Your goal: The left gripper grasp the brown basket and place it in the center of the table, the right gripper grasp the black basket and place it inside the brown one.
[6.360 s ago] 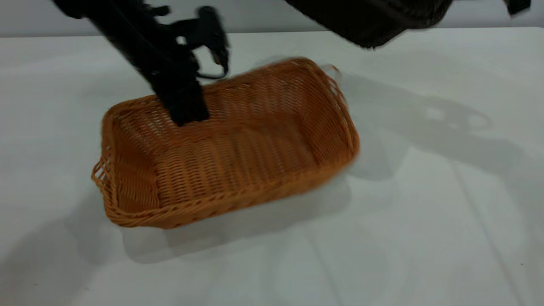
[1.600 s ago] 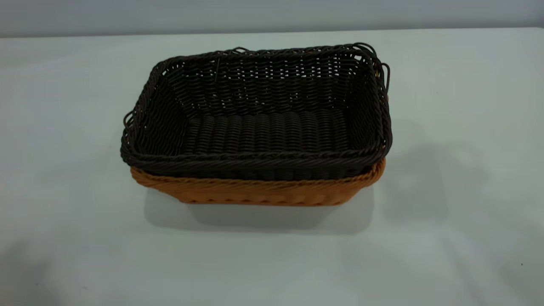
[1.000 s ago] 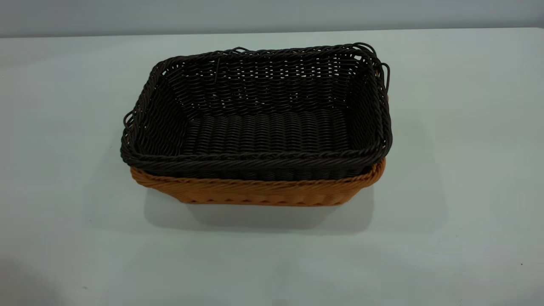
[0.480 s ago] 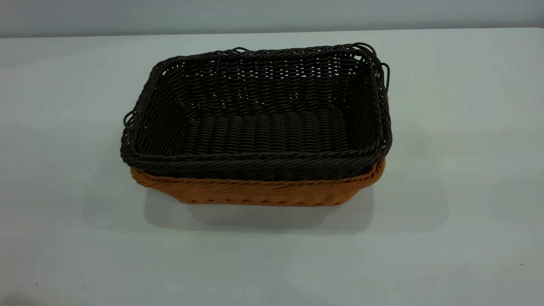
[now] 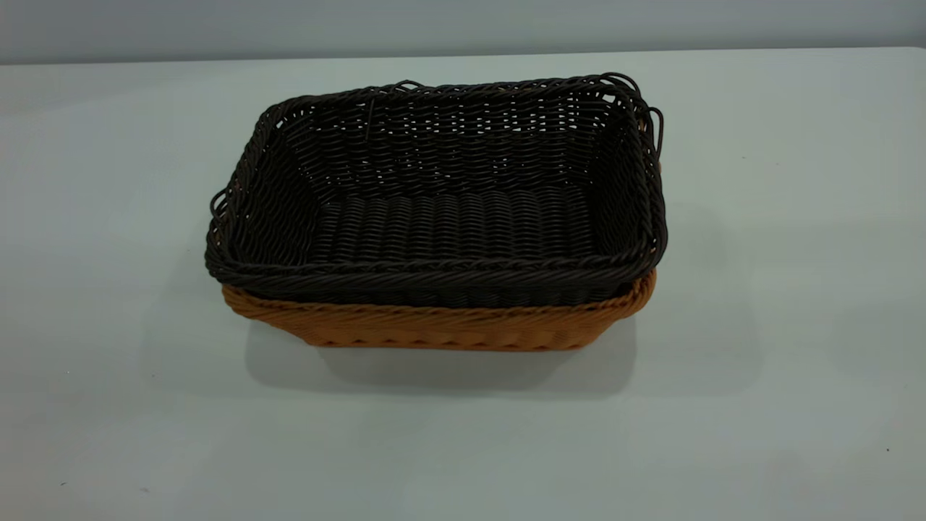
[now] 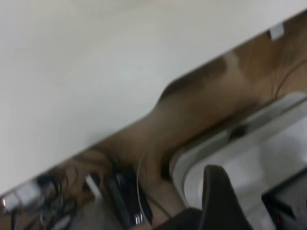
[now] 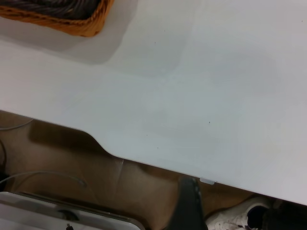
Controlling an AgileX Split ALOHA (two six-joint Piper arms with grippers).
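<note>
Currently the black basket (image 5: 448, 210) sits nested inside the brown basket (image 5: 441, 325), upright, its braided rim riding just above the brown rim. The stack rests mid-table (image 5: 781, 289), a little toward the far edge. No arm shows in the exterior view. Left wrist view: bare table surface (image 6: 86, 72), its edge, floor clutter below, and one dark finger (image 6: 218, 201) of the left gripper; spread or pressed together, cannot tell. Right wrist view: a corner of the brown basket (image 7: 72, 24) far off, plus one dark finger (image 7: 189, 203) of the right gripper beyond the table edge; cannot tell either.
</note>
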